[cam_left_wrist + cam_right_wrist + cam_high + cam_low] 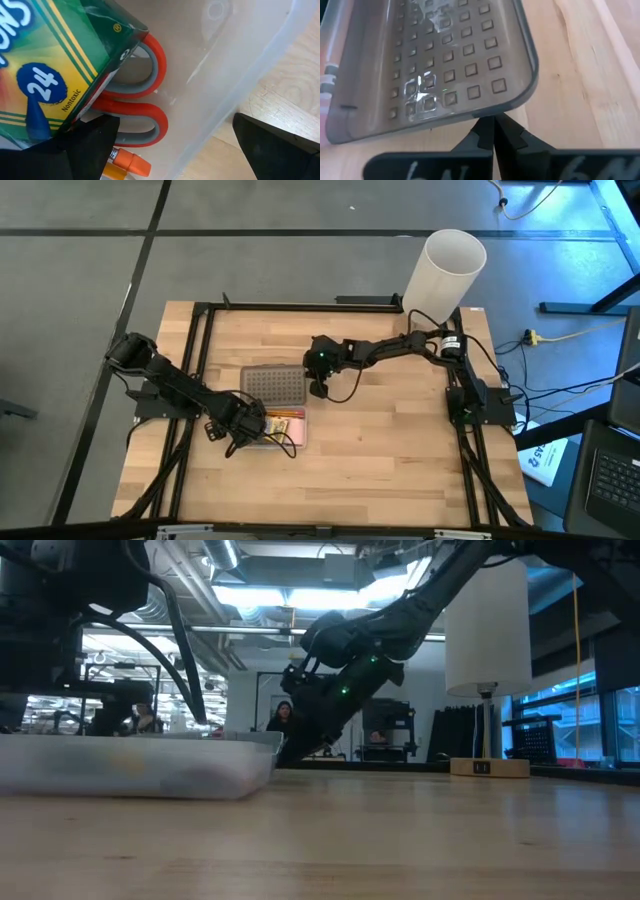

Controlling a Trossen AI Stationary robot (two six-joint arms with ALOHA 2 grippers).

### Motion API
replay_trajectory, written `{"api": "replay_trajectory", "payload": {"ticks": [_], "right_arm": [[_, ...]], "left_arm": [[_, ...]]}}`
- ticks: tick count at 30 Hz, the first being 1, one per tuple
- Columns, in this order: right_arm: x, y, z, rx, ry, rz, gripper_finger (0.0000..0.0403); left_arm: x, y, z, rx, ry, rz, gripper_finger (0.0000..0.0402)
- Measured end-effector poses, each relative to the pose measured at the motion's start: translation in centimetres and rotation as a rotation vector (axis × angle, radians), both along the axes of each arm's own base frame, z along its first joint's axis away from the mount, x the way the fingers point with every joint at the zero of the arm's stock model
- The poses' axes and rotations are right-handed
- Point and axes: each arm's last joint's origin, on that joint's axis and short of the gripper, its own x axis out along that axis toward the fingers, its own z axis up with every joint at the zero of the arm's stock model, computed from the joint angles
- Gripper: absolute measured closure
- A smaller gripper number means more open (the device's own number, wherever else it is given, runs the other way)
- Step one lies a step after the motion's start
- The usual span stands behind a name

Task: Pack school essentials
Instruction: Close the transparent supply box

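1. A pale wooden table top of glued planks (390, 450) is lying inside a black metal frame (205, 308), standing on a grey floor (300, 270) crossed by dark seams.
2. A yellow cable (575, 335) and black cables are trailing across the floor to the table's right.
3. A white sheet with blue print (545, 463) is lying on the floor near a dark laptop keyboard (610, 480).
4. Long ceiling strip lights (270, 598) are glowing over silver ducts (150, 610) in the hall behind.
5. Blue daylight is coming through tall windows (610, 705) at the right.
6. A person (283, 717) is sitting far back among dark equipment racks (455, 735).
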Motion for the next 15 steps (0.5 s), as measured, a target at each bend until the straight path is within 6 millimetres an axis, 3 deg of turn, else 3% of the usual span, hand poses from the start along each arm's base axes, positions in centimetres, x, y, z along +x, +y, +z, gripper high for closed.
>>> {"api": "replay_trajectory", "payload": {"ticks": [4,15], "right_arm": [[0.1,0.0,0.1,-0.001,-0.023,0.053,0.0400],[0.8,-0.1,-2.2,-0.035,-0.057,0.150,0.0400]], "left_arm": [[0.0,0.0,0.0,0.000,0.000,-0.001,0.0013],[0.0,0.0,0.0,-0.001,-0.001,-0.001,0.0013]]}}
